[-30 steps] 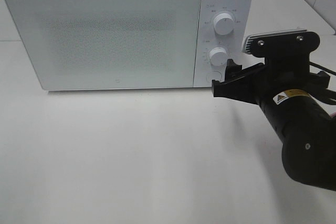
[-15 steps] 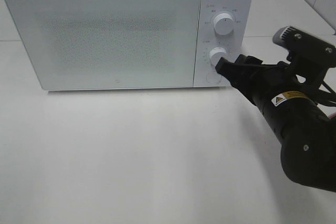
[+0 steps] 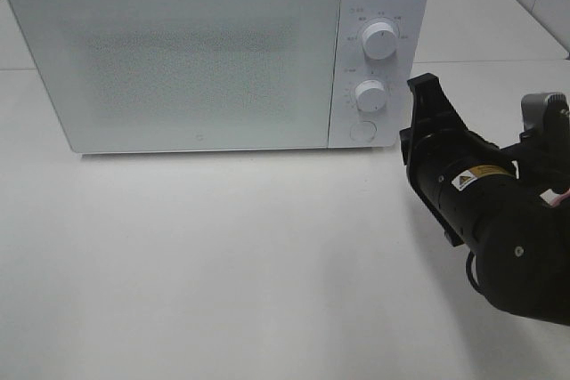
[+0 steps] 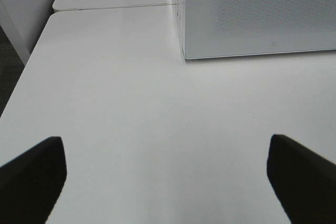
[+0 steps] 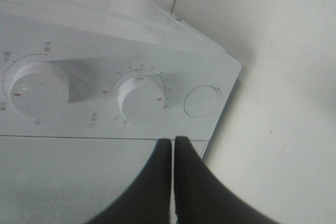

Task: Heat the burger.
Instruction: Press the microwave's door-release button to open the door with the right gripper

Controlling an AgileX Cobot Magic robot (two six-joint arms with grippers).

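The microwave is seen on the white table, its frosted door shut flush against the body. The burger is not made out in any view; nothing can be read through the speckled door panel, so its place cannot be told.

On the right, the right gripper is held just beside the control panel, level with the lower knob and clear of it. From the wrist, its 2 black fingers are seen pressed together tip to tip, with only a hairline seam between them and nothing caught there. It is closed on air. The panel is shown in full in that view: the upper knob, the lower knob with a red mark on its face, and 1 round button beside it. None of the 3 is touched.

On the left, the left gripper is spread wide, its 2 dark fingers seen at opposite edges of the wrist view with bare tabletop between them. Nothing is held. The microwave's near corner is seen ahead of it, well apart.
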